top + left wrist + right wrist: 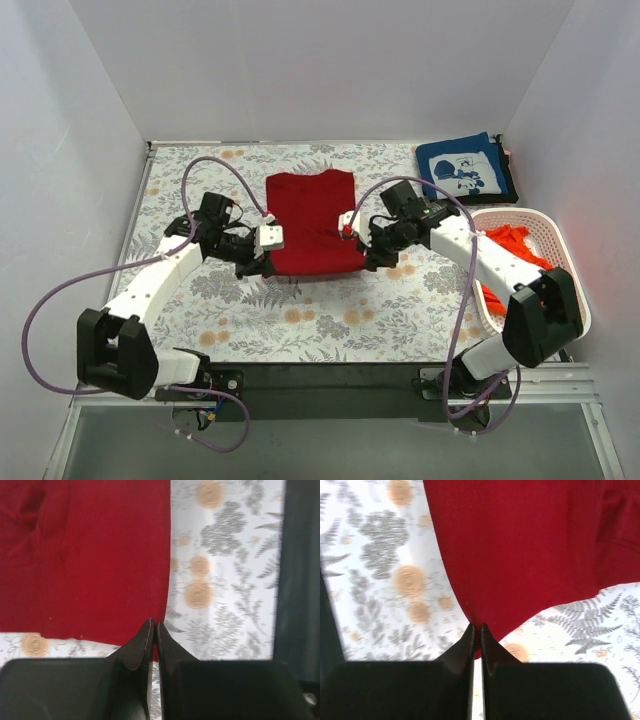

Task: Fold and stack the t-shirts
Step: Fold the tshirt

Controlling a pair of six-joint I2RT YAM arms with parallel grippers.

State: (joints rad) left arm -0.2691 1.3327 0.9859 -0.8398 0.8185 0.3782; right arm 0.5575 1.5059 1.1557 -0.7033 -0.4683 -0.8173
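Note:
The dark red t-shirt [312, 222] lies partly folded in the middle of the floral cloth. My left gripper [262, 262] is shut on its near left corner, seen in the left wrist view [155, 626] with red cloth [90, 555] between the fingers. My right gripper [366, 255] is shut on its near right corner, seen in the right wrist view [476, 628] with red cloth [520, 550] pinched. The near edge is lifted a little. The navy printed t-shirt [465, 168] lies folded at the back right. The orange-red t-shirt [505, 245] sits in the basket.
The white perforated basket [560, 255] stands at the right edge of the table. The floral table cloth [320, 320] covers the surface. White walls close in the left, back and right sides. A black rail [330, 378] runs along the near edge.

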